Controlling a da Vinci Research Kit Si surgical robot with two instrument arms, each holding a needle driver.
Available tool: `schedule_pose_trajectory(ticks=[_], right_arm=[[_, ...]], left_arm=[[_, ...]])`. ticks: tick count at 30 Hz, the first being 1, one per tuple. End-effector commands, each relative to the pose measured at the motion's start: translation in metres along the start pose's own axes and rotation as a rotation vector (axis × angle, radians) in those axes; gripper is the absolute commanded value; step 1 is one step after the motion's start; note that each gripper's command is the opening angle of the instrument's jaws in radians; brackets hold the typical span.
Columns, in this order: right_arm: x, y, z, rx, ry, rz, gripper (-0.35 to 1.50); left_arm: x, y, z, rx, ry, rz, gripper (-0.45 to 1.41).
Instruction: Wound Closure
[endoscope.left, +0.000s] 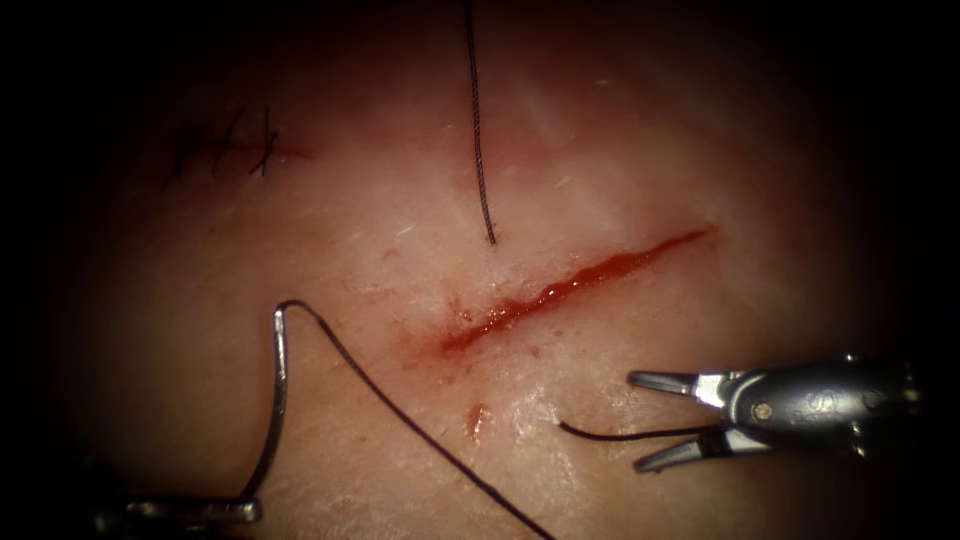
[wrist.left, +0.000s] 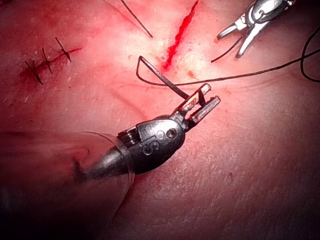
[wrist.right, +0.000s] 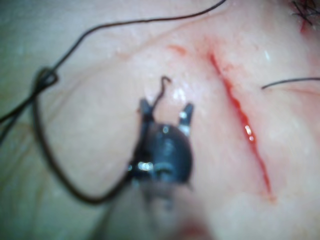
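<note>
Needle (endoscope.left: 277, 400): curved steel suture needle, held free above the tissue (endoscope.left: 620, 130), left of the cut (endoscope.left: 570, 285), not in the tissue. Left end effector (endoscope.left: 215, 512) clenched on it near one end of the curve; the other end, with the thread attached, stands uppermost. Left wrist view shows the same grip, needle (wrist.left: 162, 77) crossing out from the jaws of the left end effector (wrist.left: 202, 102).

Thread (endoscope.left: 420, 425): dark, fine, runs from the needle's upper end down and rightward across the tissue. A separate strand (endoscope.left: 478, 120) hangs from above, its end just left of the cut. A short thread end (endoscope.left: 625, 435) lies between the spread jaws of the right end effector (endoscope.left: 640, 420); jaws released, grasping nothing, right of the cut.

Cut: slanting, unclosed, lined with red fluid (endoscope.left: 600, 270). Earlier stitches (endoscope.left: 235, 145) sit well apart, upper left.

Handling, as judged: needle light, stiff, slick, liable to rotate in the jaws; best taken on the body of the curve, away from the sharp tip and the thread join. Thread limp, prone to snagging. Tissue soft, wet, yielding.
</note>
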Motion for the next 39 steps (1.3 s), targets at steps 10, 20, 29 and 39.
schedule_pose_trajectory(ticks=[10, 20, 29, 39], right_arm=[[0.0012, -0.0003, 0.0046, -0.031, 0.002, 0.011, 1.21], [0.0014, -0.0004, 0.0060, -0.025, 0.001, 0.010, 0.98], [0.0010, -0.0014, 0.0055, 0.078, 0.004, 0.002, -0.35], [0.0011, -0.0025, 0.0047, 0.119, 0.006, 0.021, -0.35]], left_arm=[[-0.0008, 0.0011, 0.0008, 0.001, 0.003, -0.003, -0.45], [-0.0008, 0.0012, 0.0007, 0.001, 0.002, -0.002, -0.45], [-0.0008, 0.0012, 0.0007, 0.001, 0.002, -0.002, -0.45], [-0.0008, 0.0011, 0.0008, 0.002, 0.002, -0.002, -0.45]])
